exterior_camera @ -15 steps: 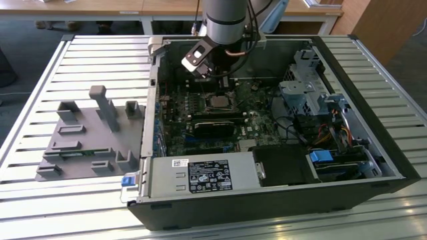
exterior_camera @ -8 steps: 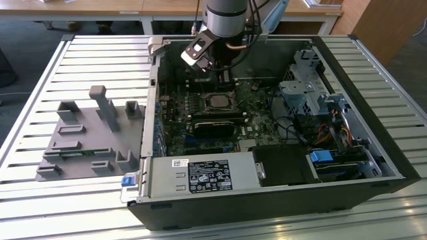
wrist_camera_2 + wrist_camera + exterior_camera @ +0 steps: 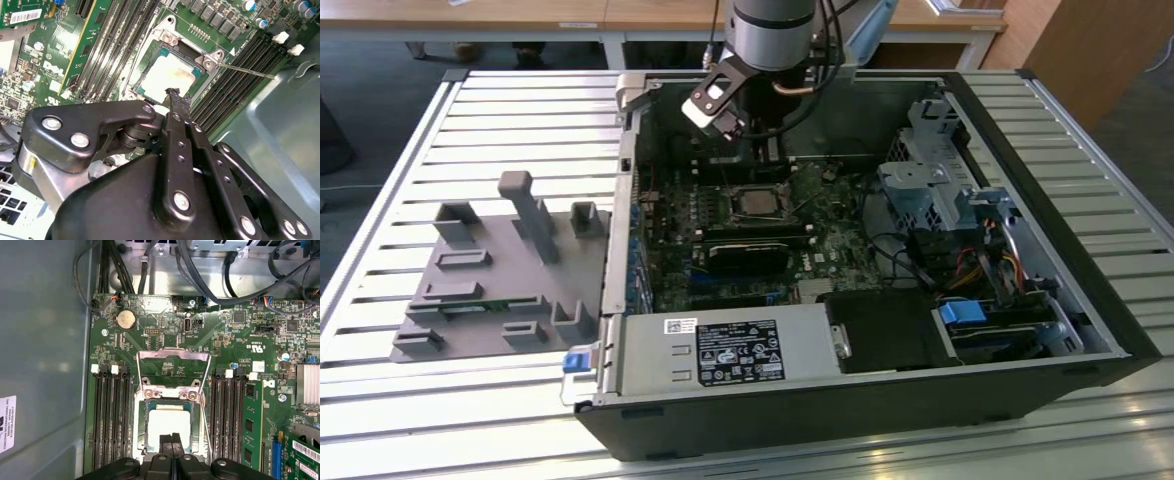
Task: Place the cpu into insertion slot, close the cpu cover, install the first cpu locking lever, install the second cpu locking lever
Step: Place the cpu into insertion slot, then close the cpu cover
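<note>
Hangs the arm (image 3: 774, 35) near vertical from above; points the tool (image 3: 765, 148) straight down; holds the black fingers (image 3: 165, 442) pressed together, tips meeting in both wrist views.

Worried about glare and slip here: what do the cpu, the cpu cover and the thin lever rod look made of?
The cpu: pale matte metal face, seemingly, by its dull even sheen. The cpu cover: bright stamped sheet metal, probably steel, glinting along its edges. The lever rod: thin shiny wire, likely steel too.
</note>
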Controlling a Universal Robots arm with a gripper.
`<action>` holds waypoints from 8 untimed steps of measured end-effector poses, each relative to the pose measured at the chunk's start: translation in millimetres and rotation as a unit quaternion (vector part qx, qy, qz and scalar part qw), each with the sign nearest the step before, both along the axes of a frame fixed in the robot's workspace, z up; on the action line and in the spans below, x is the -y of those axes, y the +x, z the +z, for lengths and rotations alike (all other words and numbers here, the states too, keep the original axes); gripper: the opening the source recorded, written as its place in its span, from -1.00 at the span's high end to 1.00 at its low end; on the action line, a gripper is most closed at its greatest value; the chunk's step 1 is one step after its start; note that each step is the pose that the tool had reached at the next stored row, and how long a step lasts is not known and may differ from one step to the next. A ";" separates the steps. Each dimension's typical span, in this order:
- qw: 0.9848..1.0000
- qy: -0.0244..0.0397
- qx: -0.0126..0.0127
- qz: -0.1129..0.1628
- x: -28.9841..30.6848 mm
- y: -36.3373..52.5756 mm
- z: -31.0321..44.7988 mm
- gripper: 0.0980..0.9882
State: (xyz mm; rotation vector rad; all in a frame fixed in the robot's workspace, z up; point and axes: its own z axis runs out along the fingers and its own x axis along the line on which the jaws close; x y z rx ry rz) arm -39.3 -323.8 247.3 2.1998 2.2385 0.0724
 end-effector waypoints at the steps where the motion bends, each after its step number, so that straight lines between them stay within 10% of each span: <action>1: 1.000 0.000 0.000 0.000 0.0 0.0 -0.1 0.98; 8: 1.000 0.000 0.000 0.000 0.0 0.0 -2.4 0.98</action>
